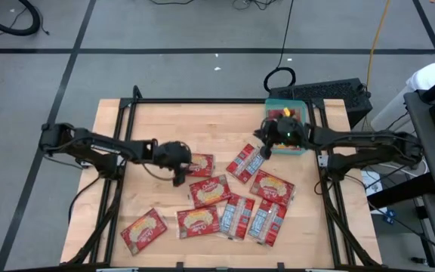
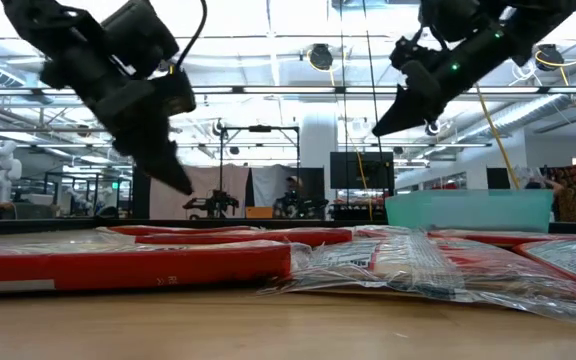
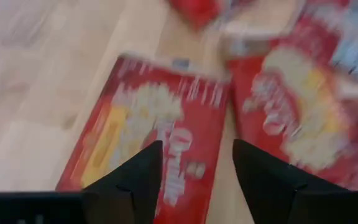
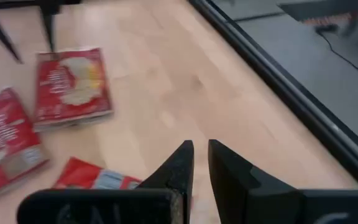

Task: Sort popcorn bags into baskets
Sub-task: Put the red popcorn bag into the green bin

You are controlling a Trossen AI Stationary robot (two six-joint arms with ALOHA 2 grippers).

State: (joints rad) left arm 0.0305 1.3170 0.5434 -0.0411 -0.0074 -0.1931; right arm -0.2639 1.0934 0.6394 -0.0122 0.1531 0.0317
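Several red popcorn bags lie flat on the wooden table, among them one [image 1: 201, 165] at mid-table, one [image 1: 210, 190] just nearer and one [image 1: 245, 162] close to the basket. The teal basket [image 1: 299, 148] stands at the far right, also seen low [image 2: 468, 210]. My left gripper [image 1: 181, 174] hovers open, slanting down over a bag with a cream popcorn picture [image 3: 148, 137], its fingers apart above it [image 3: 194, 149]. My right gripper [image 1: 263, 143] is raised beside the basket's left end, shut and holding nothing [image 4: 201, 146].
A black keyboard-like box [image 1: 331, 92] sits beyond the basket at the far right corner. Black frame rails [image 1: 202, 100] run along the table's far edge and sides. Bare wood [image 1: 172, 125] lies in the far left part of the table.
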